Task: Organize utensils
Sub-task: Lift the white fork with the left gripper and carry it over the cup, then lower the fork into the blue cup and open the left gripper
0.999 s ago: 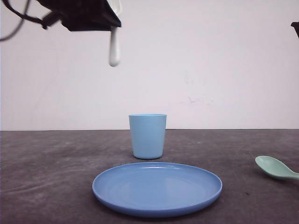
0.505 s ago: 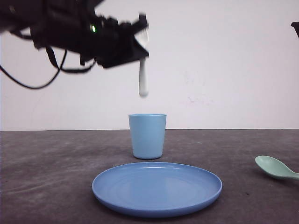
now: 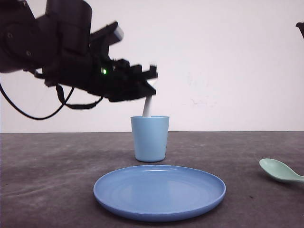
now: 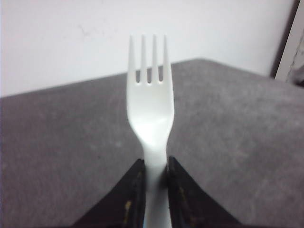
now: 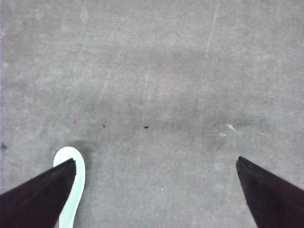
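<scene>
A small white plastic four-tined fork (image 3: 147,107) is held handle-down over a light blue plastic tumbler cup (image 3: 150,138).

The left gripper (image 3: 148,85) is clamped on the fork's handle, whose lower end dips behind the cup's rim. The cup stands upright on the dark grey table (image 3: 47,180), just behind a round blue plate (image 3: 159,192). A mint-green plastic spoon (image 3: 280,171) lies well to the right. The right gripper (image 5: 156,164) hangs over the table with its fingers spread wide, one tip beside the spoon.
</scene>
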Controlling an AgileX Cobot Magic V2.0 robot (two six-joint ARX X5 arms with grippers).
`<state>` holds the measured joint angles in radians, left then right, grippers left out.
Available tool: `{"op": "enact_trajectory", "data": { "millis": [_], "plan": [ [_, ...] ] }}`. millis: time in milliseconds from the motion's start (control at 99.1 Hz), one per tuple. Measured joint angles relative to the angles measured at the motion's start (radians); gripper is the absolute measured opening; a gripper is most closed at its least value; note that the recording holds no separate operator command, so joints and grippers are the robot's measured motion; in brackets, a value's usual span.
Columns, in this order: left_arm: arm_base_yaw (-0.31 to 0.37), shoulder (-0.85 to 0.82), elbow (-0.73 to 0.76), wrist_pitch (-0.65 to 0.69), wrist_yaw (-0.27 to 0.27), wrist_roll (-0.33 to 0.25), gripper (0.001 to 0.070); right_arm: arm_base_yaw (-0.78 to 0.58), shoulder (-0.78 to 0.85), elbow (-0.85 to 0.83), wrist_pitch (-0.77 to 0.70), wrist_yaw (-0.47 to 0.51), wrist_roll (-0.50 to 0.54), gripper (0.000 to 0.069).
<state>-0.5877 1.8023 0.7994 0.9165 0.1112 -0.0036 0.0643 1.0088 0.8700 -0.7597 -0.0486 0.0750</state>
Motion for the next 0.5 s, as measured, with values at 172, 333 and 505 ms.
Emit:
{"op": "enact_trajectory", "data": {
  "millis": [172, 333, 505],
  "plan": [
    [0.000, 0.011, 0.000, 0.001, 0.019, 0.013, 0.0043, 0.000, 0.000, 0.000, 0.000, 0.000, 0.000, 0.0680],
    [0.000, 0.027, 0.000, 0.000, 0.041, 0.015, 0.0043, 0.000, 0.000, 0.000, 0.000, 0.000, 0.000, 0.0680],
    [0.000, 0.043, 0.000, -0.010, 0.045, 0.015, 0.0044, 0.000, 0.000, 0.000, 0.000, 0.000, 0.000, 0.0680]
  ]
}}
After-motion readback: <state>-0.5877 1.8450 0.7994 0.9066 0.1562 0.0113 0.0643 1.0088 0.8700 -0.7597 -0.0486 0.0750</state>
